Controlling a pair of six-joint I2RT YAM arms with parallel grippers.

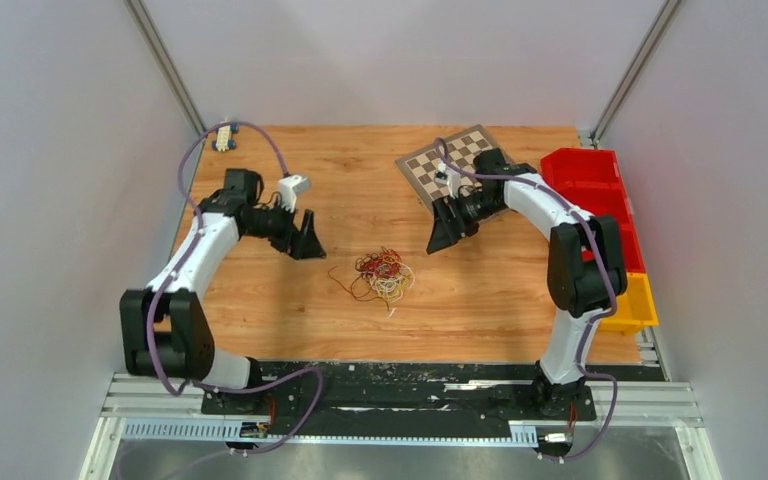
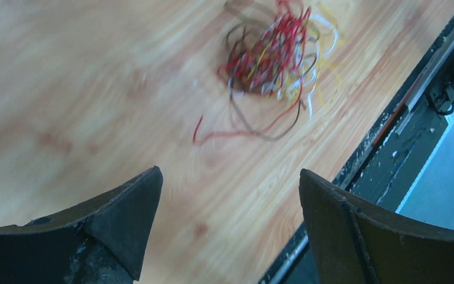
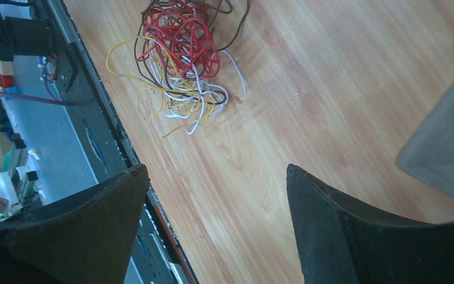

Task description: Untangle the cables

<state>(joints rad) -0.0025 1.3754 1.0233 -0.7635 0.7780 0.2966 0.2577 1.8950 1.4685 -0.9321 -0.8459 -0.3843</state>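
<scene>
Between your left fingers (image 2: 121, 213), which stand spread wide, you have only wooden worktop (image 2: 65, 100). Your right fingers (image 3: 88, 225) are spread just as wide and pinch nothing either. Both pairs hang above the boards, one on each side of the cables (image 1: 382, 272), near them but touching none. You find the cables in one loose clump around the middle of the worktop, between the two arms. Red and dark brown wires bunch at its core, and white and yellow-orange loops spill out on the side nearer the arm bases. The clump is roughly round, so you get no clear long axis. A red strand and a dark one trail out toward the left arm, and a white end points at the near edge. Farther out, a checkerboard (image 1: 455, 160) lies at the far right, partly hidden by the right arm. Red bins (image 1: 590, 180) and a yellow bin (image 1: 632, 302) line the right edge.
</scene>
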